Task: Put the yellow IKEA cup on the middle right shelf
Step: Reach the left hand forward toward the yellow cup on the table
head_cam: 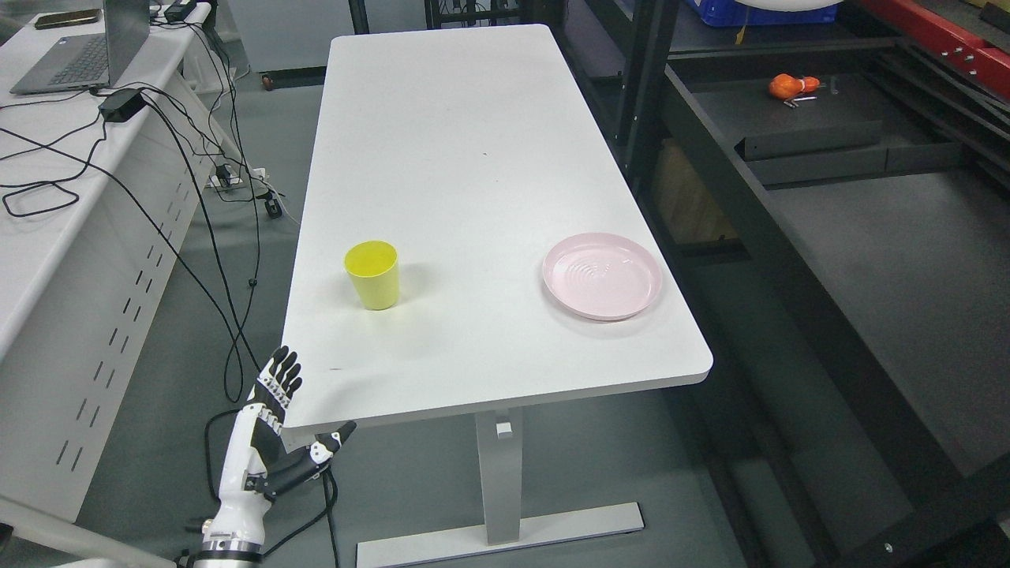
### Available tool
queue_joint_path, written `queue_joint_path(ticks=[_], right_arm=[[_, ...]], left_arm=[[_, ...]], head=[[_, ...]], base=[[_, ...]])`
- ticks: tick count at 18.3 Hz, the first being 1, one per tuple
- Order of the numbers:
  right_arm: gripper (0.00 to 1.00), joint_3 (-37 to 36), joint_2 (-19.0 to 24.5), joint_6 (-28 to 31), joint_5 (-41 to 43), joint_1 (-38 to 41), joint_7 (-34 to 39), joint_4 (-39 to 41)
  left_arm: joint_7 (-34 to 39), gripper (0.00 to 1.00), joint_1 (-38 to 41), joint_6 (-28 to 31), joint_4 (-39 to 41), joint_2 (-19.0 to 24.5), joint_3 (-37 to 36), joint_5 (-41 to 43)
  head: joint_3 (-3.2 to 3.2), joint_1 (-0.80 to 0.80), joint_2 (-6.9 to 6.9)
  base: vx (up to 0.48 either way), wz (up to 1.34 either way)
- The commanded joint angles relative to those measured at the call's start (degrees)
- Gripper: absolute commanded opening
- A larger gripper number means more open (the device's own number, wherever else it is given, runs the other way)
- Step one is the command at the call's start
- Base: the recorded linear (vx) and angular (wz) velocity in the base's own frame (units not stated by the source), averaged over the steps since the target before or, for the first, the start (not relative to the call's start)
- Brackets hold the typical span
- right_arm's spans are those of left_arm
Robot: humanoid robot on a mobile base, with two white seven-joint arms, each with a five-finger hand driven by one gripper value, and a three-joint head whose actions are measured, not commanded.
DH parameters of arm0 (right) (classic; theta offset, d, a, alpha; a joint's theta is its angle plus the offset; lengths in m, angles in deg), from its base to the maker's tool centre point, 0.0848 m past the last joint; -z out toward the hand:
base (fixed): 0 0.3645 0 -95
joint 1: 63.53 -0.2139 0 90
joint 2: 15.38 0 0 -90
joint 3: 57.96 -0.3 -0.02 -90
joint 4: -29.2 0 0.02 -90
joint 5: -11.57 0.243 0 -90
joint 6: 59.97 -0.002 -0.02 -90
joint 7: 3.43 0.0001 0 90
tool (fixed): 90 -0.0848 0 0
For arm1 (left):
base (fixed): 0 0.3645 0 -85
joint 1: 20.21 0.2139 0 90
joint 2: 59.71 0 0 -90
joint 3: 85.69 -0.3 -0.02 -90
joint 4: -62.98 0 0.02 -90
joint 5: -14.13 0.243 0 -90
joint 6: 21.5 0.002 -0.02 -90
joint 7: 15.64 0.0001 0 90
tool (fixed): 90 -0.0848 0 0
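Yellow plastic tapered cup (372, 274) is seen upright on the white rectangular table (465, 158), well apart from the left hand (272, 430), whose fingers are spread and empty.

A yellow cup (372, 274) stands upright near the left front of the white table (473, 158), well apart from a pink plate (602, 275) near its right edge, while the left hand (272, 426), fingers spread and empty, hangs beside the table's front left corner.
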Motion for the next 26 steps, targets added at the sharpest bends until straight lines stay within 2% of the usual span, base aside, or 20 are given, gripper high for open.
queue_joint_path(ticks=[1, 4, 9, 11, 15, 17, 20, 26], right_arm=[[0.99, 1.0, -1.0, 0.0, 1.4, 0.8, 0.0, 0.0], [0.99, 1.0, -1.0, 0.0, 1.4, 0.8, 0.0, 0.0], [0.99, 1.0, -1.0, 0.0, 1.4, 0.8, 0.0, 0.0], [0.99, 1.0, -1.0, 0.0, 1.4, 0.8, 0.0, 0.0], [0.99, 1.0, -1.0, 0.0, 1.4, 0.8, 0.0, 0.0], [0.99, 1.0, -1.0, 0.0, 1.4, 0.8, 0.0, 0.0], [0.99, 1.0, -1.0, 0.0, 1.4, 0.8, 0.0, 0.0], [0.99, 1.0, -1.0, 0.0, 1.4, 0.8, 0.0, 0.0]], left_arm=[[0.0, 0.99, -0.1, 0.1, -0.2, 1.2, 1.3, 0.0], [0.0, 0.99, -1.1, 0.1, -1.6, 1.1, 3.3, -0.1], [-0.1, 0.99, -9.3, 0.1, -14.1, 1.9, 6.0, 0.0], [-0.1, 0.99, -11.8, 0.1, -15.8, 1.8, 5.1, 0.1], [-0.1, 0.99, -15.1, 0.1, -17.5, 1.0, -3.2, 0.2], [-0.1, 0.99, -17.7, 0.1, -20.6, 1.0, -4.3, 0.1], [-0.1, 0.99, -23.7, 0.0, -30.7, 1.0, -3.1, 0.0], [-0.1, 0.99, -28.2, 0.1, -39.2, 1.0, 1.1, 0.1]], head=[[0.00, 0.00, 0.00], [0.00, 0.00, 0.00], [0.00, 0.00, 0.00], [0.00, 0.00, 0.00], [0.00, 0.00, 0.00], [0.00, 0.00, 0.00], [0.00, 0.00, 0.00], [0.00, 0.00, 0.00]], base=[[0.026, 0.04], [0.035, 0.01], [0.038, 0.05], [0.015, 0.03], [0.000, 0.00], [0.000, 0.00], [0.000, 0.00], [0.010, 0.00]])
